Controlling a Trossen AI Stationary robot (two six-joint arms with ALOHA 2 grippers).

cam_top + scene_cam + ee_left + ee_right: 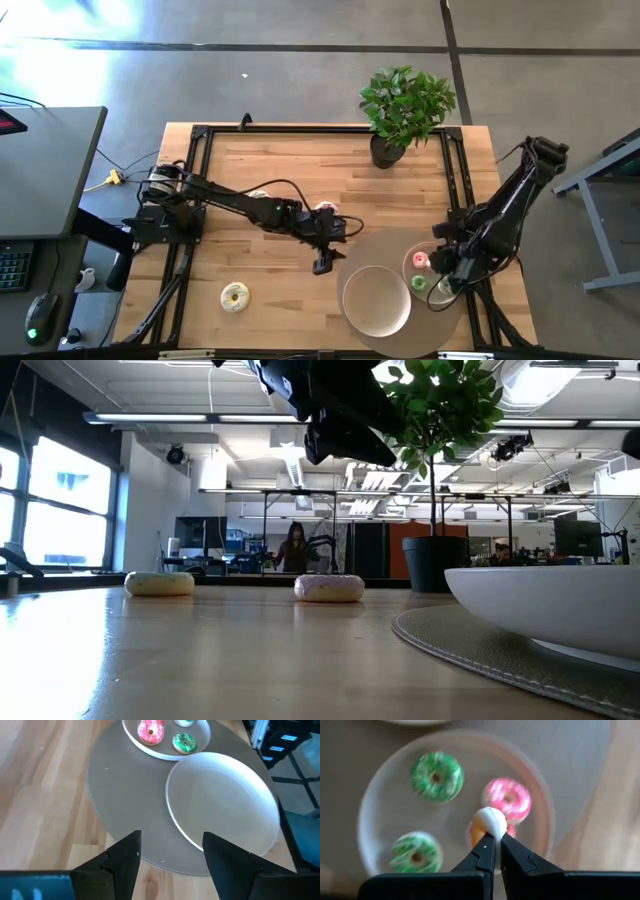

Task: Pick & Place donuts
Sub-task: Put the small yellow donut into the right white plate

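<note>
Donut (490, 821), glossy white-iced ring, pinched edgewise in right jaws (493, 851); left jaws (171, 851) spread, empty.

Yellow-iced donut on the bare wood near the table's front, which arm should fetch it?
Left. The left gripper hangs open and empty over mid-table, nearer the yellow-iced donut. The right gripper is shut on a white-iced donut above the small white plate on the right side.

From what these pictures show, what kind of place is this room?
Probably an open office or lab: ceiling lights run over rows of desks, a monitor stands at the right, and a person sits far behind the wooden table.
</note>
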